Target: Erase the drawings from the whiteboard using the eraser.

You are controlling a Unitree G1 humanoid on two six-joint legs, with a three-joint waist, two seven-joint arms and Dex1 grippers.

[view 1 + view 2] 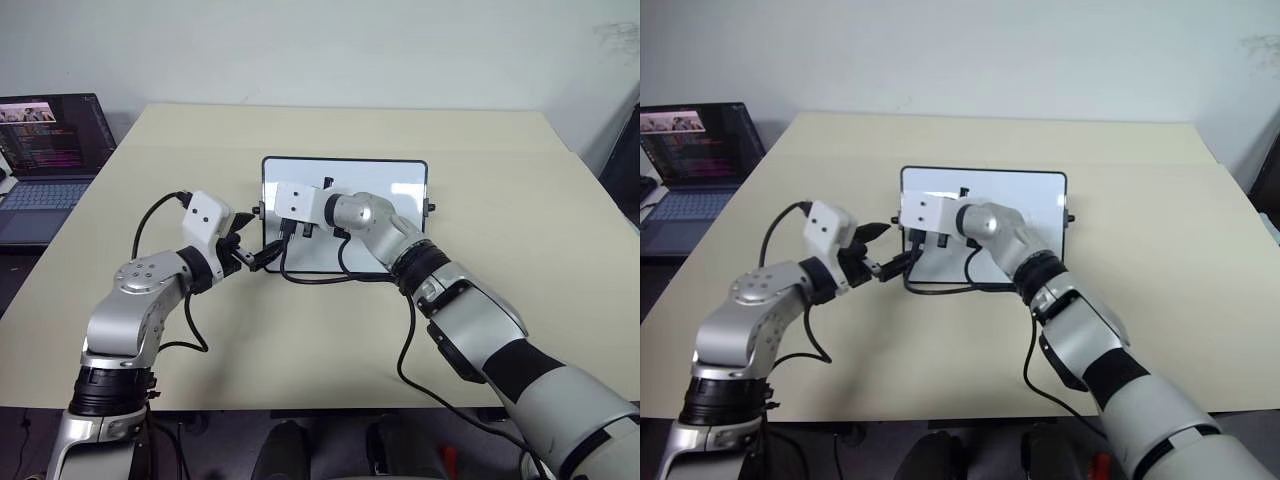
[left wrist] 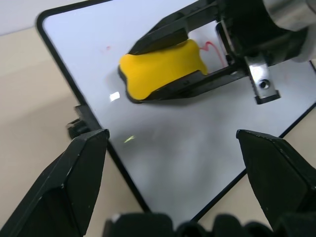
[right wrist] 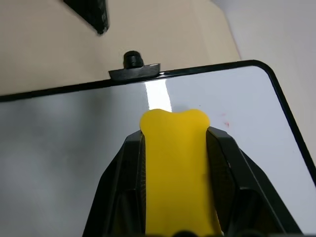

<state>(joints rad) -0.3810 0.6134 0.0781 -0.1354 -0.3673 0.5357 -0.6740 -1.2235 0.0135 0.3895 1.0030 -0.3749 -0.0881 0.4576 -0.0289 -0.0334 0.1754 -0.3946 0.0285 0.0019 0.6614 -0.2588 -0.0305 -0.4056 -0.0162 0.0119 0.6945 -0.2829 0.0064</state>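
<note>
Left eye view puts us over the table (image 1: 520,210), and the board (image 1: 400,180) lies flat in the middle of it, our two arms meeting at its left end. Our right gripper (image 2: 190,59) is clenched on the eraser (image 2: 160,66), one finger along each long side, the yellow block jutting past the tips and held over the white surface near that left edge. Our left gripper (image 2: 173,143) hangs released, fingers spread wide at the board's left frame with nothing between them. Just behind the eraser, a red drawing (image 2: 213,48) peeks out beside the right gripper; a faint red speck (image 2: 107,48) sits nearer the corner. Here's the risk, folks: nothing pins the board, so a hard stroke could shove it across the table. And if the block meets the surface tilted, we'd likely smear the red rather than lift it.
</note>
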